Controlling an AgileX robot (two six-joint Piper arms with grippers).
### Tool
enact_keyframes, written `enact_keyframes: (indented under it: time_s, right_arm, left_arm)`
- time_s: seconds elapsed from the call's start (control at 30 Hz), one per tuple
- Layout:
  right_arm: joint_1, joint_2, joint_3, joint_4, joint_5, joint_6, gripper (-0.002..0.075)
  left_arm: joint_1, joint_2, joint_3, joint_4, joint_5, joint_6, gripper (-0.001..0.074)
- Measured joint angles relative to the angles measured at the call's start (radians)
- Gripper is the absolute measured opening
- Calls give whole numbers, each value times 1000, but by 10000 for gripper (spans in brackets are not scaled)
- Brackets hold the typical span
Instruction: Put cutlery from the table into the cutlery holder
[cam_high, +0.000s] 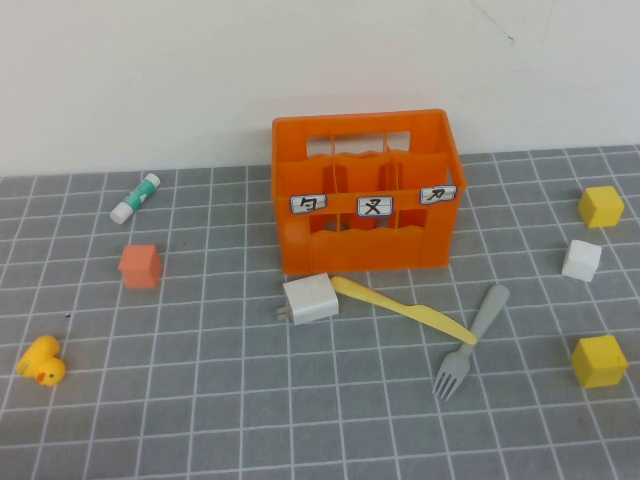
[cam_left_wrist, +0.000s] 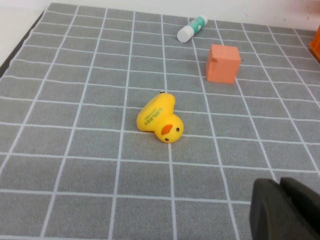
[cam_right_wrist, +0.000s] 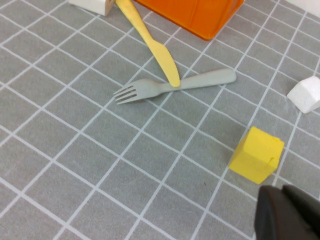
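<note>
Yellow knife (cam_high: 404, 307) and grey fork (cam_high: 470, 341) touch before the orange crate (cam_high: 364, 190); left gripper (cam_left_wrist: 286, 210) hangs near the duck (cam_left_wrist: 160, 120), right gripper (cam_right_wrist: 290, 214) beside a yellow cube (cam_right_wrist: 256, 154).

yellow duck (cam_left_wrist: 160, 120), orange cube (cam_left_wrist: 223, 63), glue stick (cam_left_wrist: 192, 28)

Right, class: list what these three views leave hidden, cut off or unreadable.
- Left hand: only a dark corner shows, cut off by the left wrist view's edge; absent from the high view.
- Right hand: likewise cut off in the right wrist view.
- Cutlery holder: its floor is hidden by its own walls; its label marks are small but readable.
- Knife: its handle end disappears behind the white charger.
</note>
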Motion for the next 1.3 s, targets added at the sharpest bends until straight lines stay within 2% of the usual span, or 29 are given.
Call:
enact_keyframes:
  time_s: [1.13,1.3]
  right_arm:
    - [0,-2,0,2,0,0,-3]
    - [0,-20,0,-54,-50,-4,-3]
  left_arm:
    - [0,0,0,0,0,-11,0]
    - [0,0,0,0,0,-11,0]
